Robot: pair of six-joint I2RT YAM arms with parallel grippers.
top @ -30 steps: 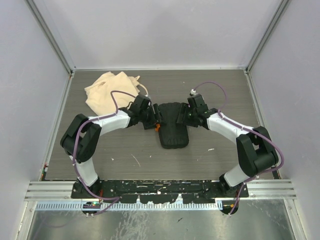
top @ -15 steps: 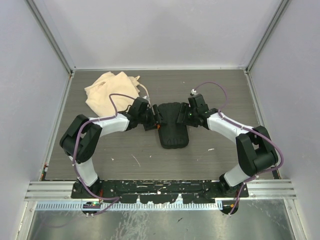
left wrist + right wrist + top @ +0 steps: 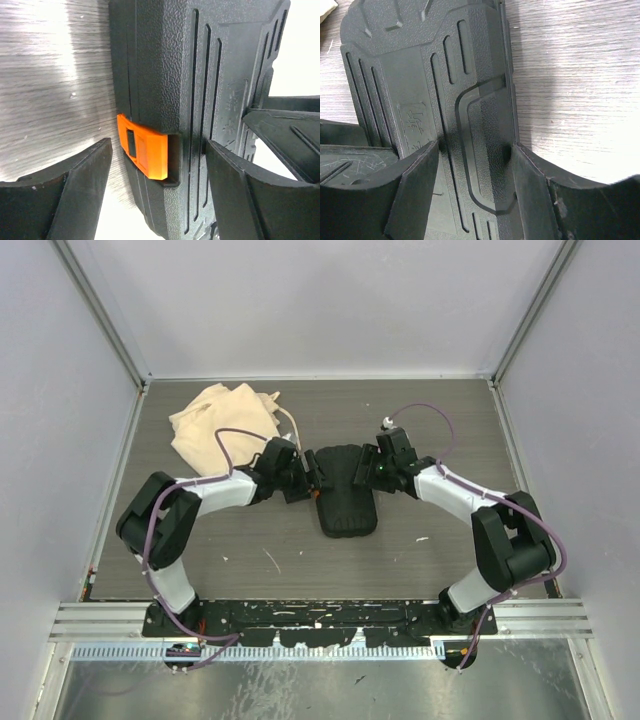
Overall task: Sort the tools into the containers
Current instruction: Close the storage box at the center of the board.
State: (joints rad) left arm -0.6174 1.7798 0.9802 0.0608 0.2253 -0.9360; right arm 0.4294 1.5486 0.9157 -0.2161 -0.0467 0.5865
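Tool case (image 3: 345, 498) of black, ribbed hard plastic lies shut in the middle of the grey wood-grain table (image 3: 450, 430), flanked by the left gripper (image 3: 308, 480) and the right gripper (image 3: 368, 472). The left's fingers stand spread either side of the orange latch (image 3: 145, 152), clamping nothing; the right's, less widely spread, straddle the opposite edge. A crumpled beige cloth bag (image 3: 215, 420) lies toward the far-left corner.
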